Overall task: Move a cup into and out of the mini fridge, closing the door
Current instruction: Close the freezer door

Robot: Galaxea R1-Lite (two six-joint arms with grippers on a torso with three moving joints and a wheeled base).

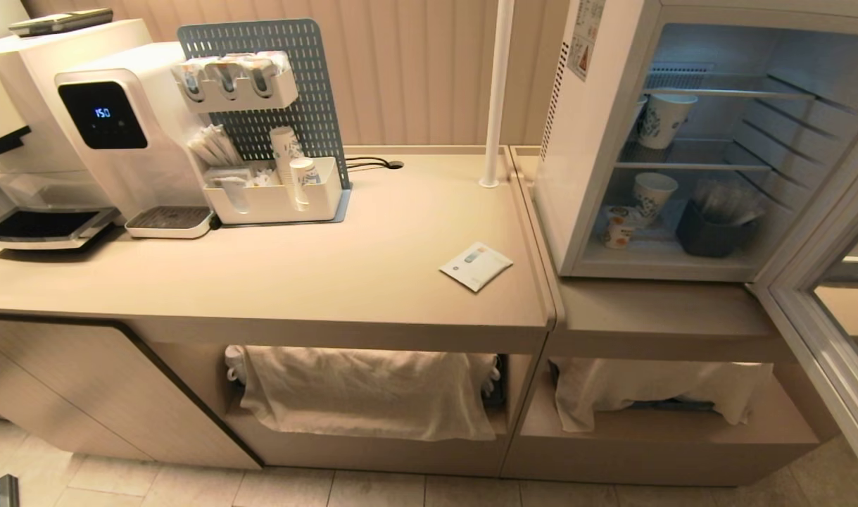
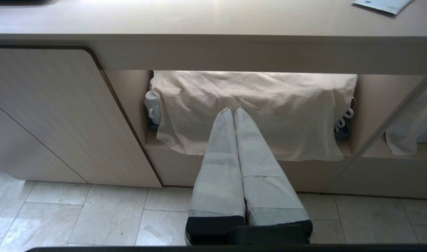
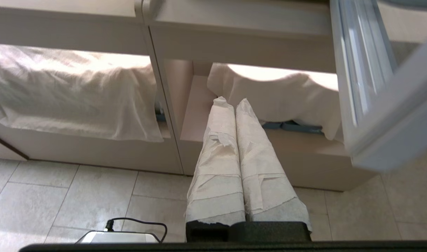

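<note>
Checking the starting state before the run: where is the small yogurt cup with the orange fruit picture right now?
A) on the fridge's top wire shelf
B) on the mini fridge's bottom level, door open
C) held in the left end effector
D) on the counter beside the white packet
B: the yogurt cup sits low inside the mini fridge, whose door is swung open.

Warm indoor light, sharp focus, wide-angle bending at head-view edges
</note>
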